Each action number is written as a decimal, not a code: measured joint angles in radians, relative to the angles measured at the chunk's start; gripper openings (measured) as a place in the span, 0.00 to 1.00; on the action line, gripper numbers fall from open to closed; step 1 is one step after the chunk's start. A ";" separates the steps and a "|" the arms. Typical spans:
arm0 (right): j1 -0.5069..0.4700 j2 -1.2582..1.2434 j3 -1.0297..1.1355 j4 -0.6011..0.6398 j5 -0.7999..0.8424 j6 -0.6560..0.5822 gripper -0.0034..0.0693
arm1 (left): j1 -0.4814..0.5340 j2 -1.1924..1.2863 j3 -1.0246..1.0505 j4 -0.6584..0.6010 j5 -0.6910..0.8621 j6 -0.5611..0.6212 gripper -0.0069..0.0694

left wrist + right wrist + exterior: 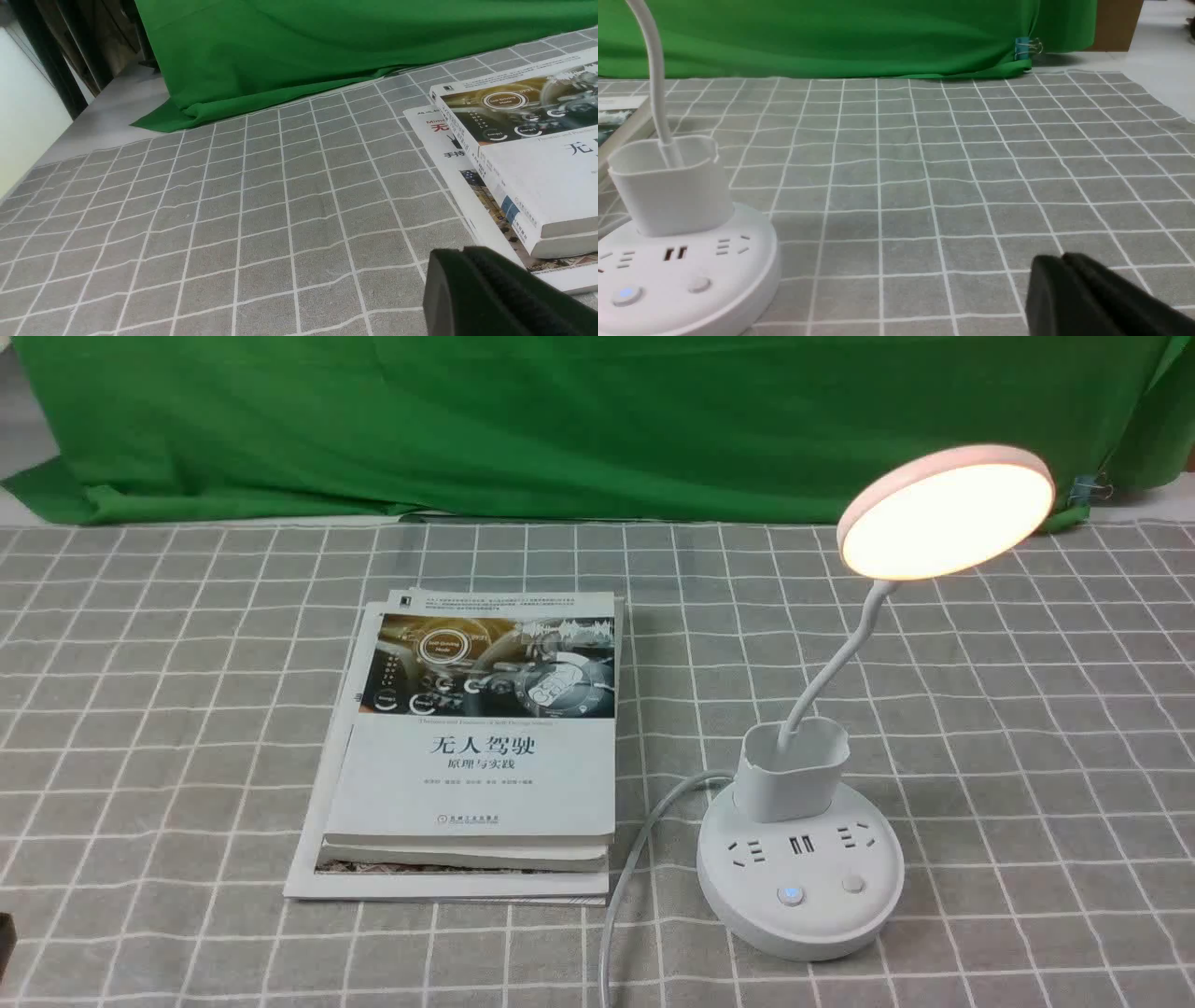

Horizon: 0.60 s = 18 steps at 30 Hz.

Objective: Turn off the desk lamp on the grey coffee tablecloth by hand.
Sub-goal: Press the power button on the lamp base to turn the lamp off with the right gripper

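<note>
So we've got the desk lamp [812, 868] glowing on the grey coffee tablecloth [187, 728], well apart from our left pincer [462, 256] and nearer our right pincer [1064, 263], though we can't pin down exactly how near. Both pincers look closed to us, dark fingertips together over the cloth with nothing between them. Our left one is near the stack of books [476, 765], which lies between it and the lamp, and one button [791, 895] on the base shows blue.

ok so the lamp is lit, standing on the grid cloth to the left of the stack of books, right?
Not quite: in the front view, the lamp is lit on the grid cloth, but right of the books.
</note>
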 joint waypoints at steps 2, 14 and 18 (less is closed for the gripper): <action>0.000 0.000 0.000 0.000 0.000 0.000 0.10 | 0.000 0.000 0.000 0.000 0.000 0.000 0.09; 0.000 0.000 0.000 0.000 -0.043 0.000 0.10 | 0.000 0.000 0.000 0.000 0.000 -0.001 0.09; 0.000 0.000 0.000 0.000 -0.090 0.000 0.10 | 0.000 0.000 0.000 0.000 0.000 -0.001 0.09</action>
